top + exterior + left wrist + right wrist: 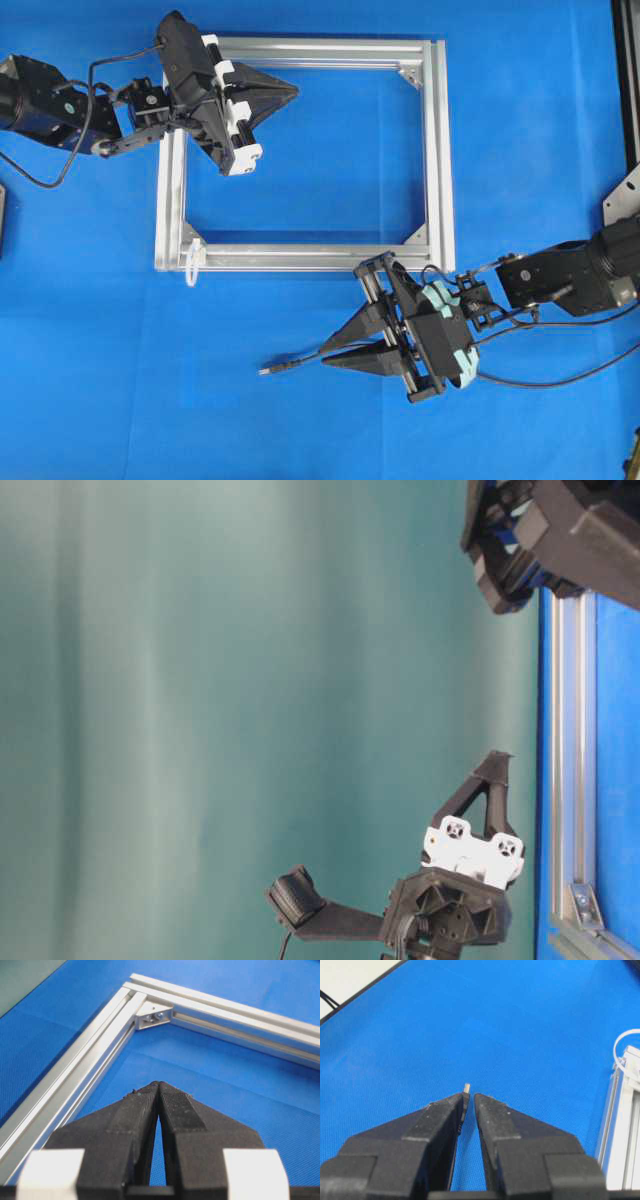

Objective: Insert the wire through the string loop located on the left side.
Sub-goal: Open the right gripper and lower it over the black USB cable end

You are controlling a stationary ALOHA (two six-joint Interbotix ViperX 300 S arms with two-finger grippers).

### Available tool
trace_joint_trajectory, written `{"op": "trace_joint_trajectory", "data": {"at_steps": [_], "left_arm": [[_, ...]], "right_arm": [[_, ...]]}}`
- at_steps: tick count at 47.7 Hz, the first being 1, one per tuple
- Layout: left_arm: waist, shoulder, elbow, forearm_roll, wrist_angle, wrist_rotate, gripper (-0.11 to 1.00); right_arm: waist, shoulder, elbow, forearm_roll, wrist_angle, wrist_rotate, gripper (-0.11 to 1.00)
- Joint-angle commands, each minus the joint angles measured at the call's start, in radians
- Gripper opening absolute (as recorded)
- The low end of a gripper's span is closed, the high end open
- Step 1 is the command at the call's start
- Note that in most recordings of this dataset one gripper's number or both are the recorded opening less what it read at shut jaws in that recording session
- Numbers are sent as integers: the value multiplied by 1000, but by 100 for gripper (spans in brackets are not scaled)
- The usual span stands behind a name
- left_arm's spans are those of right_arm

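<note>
The wire lies on the blue mat below the aluminium frame, its pale plug tip pointing left. My right gripper hovers over it, jaws a narrow slit apart. In the right wrist view the wire's plug tip pokes out past the fingers, close against the left finger, with blue mat showing between it and the other. The string loop hangs at the frame's near left corner; in the right wrist view the loop sits at the right edge. My left gripper is shut and empty over the mat inside the frame.
The frame's far corner bracket lies ahead of my left gripper. The frame's rail runs along the right of the right wrist view. A black post stands at the table's right edge. Arm cables trail beside both arms.
</note>
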Motion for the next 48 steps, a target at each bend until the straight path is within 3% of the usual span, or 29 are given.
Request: {"op": "trace_joint_trajectory", "data": {"at_steps": [1, 11, 23, 28, 33, 45, 48], "left_arm": [[2, -43, -6, 28, 8, 18, 0], [5, -49, -3, 26, 15, 23, 0], [5, -49, -8, 26, 15, 25, 0], [5, -49, -6, 26, 15, 25, 0], [5, -49, -6, 28, 15, 25, 0], [5, -51, -2, 26, 15, 25, 0], [5, -51, -2, 26, 15, 25, 0]], "right_arm": [[5, -52, -18, 0, -8, 3, 0], [5, -52, -31, 2, 43, 21, -11], [3, -54, -26, 2, 54, 48, -9], [3, -54, -28, 2, 63, 55, -3], [3, -54, -28, 2, 72, 78, 12], [3, -52, -25, 2, 87, 91, 84], [5, -52, -25, 2, 87, 91, 90]]}}
